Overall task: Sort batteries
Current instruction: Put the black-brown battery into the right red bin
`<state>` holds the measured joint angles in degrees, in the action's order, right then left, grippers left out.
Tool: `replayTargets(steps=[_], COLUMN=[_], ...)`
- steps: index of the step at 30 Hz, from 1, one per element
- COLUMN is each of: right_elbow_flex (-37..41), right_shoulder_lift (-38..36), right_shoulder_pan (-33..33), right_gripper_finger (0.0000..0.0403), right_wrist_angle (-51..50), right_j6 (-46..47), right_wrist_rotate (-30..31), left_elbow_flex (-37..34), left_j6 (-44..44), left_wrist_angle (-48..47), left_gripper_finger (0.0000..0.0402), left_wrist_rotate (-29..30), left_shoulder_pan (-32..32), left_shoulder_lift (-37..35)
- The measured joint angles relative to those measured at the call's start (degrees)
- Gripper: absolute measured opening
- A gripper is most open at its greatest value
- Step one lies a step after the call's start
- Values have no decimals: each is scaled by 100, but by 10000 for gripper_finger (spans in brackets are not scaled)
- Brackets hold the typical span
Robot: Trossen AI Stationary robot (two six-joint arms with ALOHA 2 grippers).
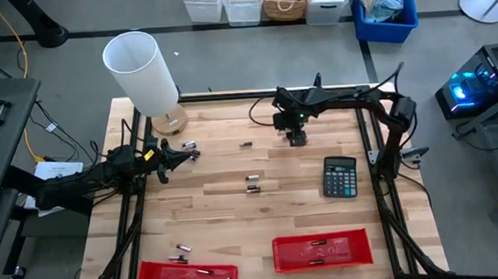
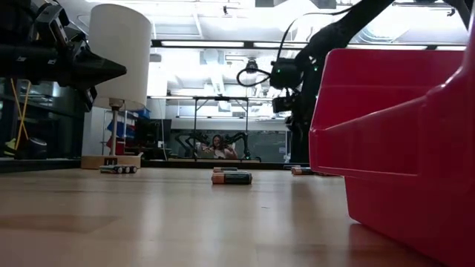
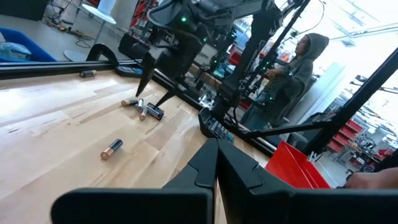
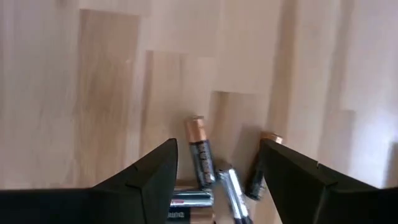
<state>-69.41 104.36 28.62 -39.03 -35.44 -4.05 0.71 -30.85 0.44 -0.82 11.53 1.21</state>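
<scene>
My right gripper [image 1: 297,140] points down at the far middle of the table, open, just above a small heap of batteries [image 4: 200,158]. Its two fingers stand on either side of the heap without touching it, as the left wrist view also shows: the batteries [image 3: 144,110] lie under the spread fingers. Other batteries lie singly or in pairs on the wood at mid-table [image 1: 253,184], far centre [image 1: 246,144], near left [image 1: 180,253] and by my left gripper [image 1: 190,153]. My left gripper [image 3: 216,163] waits at the table's left edge, level and shut.
Two red trays [image 1: 186,278] [image 1: 321,250] stand at the near edge, each with a few batteries in it. A black calculator [image 1: 340,177] lies at the right. A white lamp [image 1: 143,72] stands at the far left corner. A person [image 3: 298,68] sits beyond the table.
</scene>
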Motion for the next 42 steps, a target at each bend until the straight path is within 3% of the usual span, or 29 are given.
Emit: replayTargets(steps=[10,13,17,21,25,30,35,42], right_elbow_flex=[0,-7,-54,-485,-999,-1018,-431,292], right_shoulder_lift=[494,599,595,420,-99,-884,-1517,-1735], right_shoulder_pan=[-10,-13,-80,-239,-424,-729,-1901,-4360], right_gripper_finger=[189,150,43,31,31,31,31,31], right_wrist_angle=[70,68,-6,-281,-527,-836,-1633,-711], right_j6=[-352,-359,-183,436,1207,2529,3422,5270], right_wrist_rotate=[-9,131,154,59,-644,-2605,-3247,-3541], left_elbow_flex=[0,-1,0,0,-1,-2,0,-1], left_j6=[0,1,0,2,1,0,1,2], left_wrist_angle=[-2,-2,0,-2,0,-2,3,-1], left_gripper_finger=[0,0,0,0,0,0,0,0], left_wrist_rotate=[0,0,-2,0,-1,-2,0,0], left_shoulder_pan=[0,0,0,0,0,0,0,0], left_shoulder_lift=[0,0,0,0,0,0,0,0])
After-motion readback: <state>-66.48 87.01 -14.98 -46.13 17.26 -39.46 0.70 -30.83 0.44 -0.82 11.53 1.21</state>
